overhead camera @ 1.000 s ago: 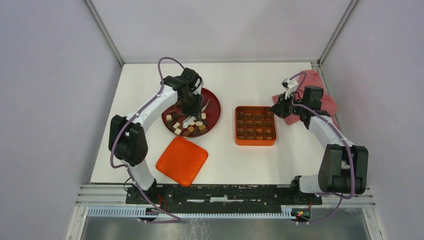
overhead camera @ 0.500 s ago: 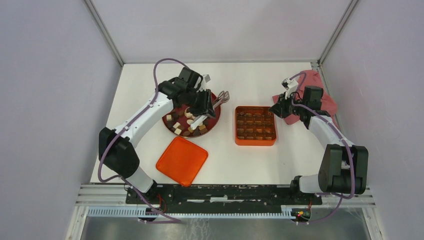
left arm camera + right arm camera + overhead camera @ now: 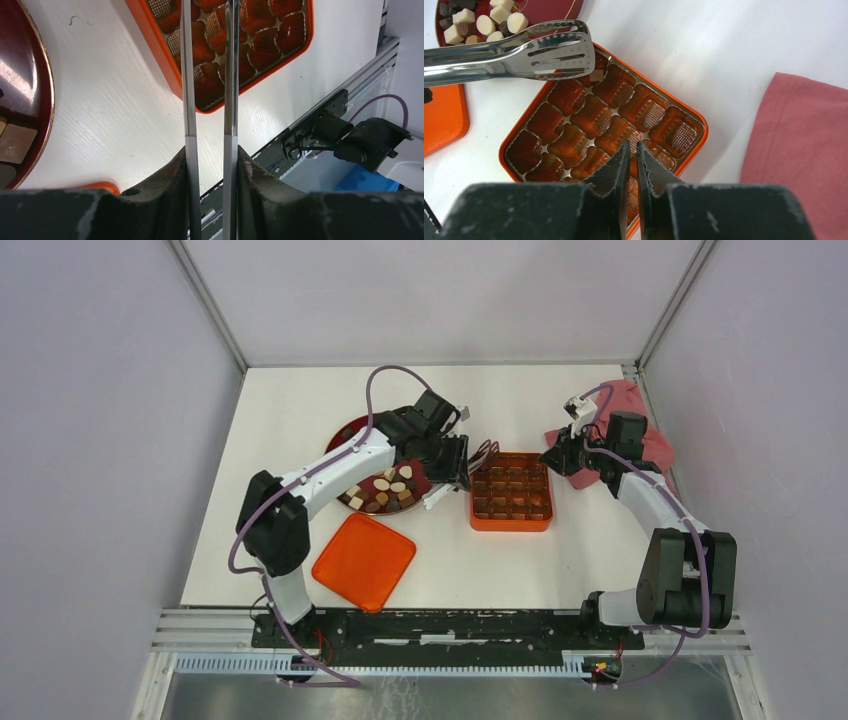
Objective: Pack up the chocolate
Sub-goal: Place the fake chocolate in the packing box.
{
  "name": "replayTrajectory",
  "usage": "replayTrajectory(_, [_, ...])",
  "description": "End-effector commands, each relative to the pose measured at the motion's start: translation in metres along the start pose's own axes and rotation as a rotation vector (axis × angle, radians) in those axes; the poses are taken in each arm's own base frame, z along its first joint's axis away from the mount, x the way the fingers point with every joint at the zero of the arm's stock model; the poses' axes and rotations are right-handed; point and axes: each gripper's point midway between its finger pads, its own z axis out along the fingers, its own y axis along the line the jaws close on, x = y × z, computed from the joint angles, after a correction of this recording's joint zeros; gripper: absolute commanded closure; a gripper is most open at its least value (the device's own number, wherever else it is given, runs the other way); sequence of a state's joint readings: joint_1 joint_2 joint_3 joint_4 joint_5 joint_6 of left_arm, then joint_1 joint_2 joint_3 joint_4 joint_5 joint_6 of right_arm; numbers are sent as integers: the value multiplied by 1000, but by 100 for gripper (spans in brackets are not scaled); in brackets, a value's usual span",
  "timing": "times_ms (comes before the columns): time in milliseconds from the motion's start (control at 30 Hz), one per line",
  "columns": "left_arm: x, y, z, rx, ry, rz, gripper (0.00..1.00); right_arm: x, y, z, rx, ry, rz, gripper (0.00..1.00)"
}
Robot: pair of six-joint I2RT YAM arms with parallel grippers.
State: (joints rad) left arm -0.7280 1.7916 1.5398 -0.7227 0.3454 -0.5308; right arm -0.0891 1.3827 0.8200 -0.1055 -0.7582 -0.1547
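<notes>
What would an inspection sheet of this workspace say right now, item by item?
Surface: white table.
Job's things: chocolate piled on red plate; orange box, one chocolate in the far left corner compartment, others look unfilled where visible; orange lid lies apart.
Clutter: pink cloth at far right.
Grippers: left gripper clamps metal tongs, tips over the box's far left corner; right gripper nearly closed, empty, by the box's far right corner.
Cables: purple cables loop along both arms.
Surroundings: grey walls, metal frame at near edge.

Orange box (image 3: 510, 525), cream-white chocolate (image 3: 486, 24)
</notes>
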Motion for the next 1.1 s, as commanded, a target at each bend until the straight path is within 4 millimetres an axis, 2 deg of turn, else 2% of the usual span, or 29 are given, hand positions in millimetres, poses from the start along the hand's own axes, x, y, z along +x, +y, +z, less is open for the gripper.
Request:
replayTrajectory(0, [-31, -20, -2, 22, -103, 15, 98, -9, -2, -3, 10, -39, -34, 86])
replayTrajectory(367, [-24, -23, 17, 6, -66, 35, 91, -10, -2, -4, 10, -40, -32, 86])
replayTrajectory(967, [-19, -18, 28, -24, -38, 46, 63, -8, -2, -3, 8, -37, -29, 85])
replayTrajectory(1067, [-18, -17, 30, -28, -31, 47, 61, -9, -2, -3, 7, -39, -30, 85])
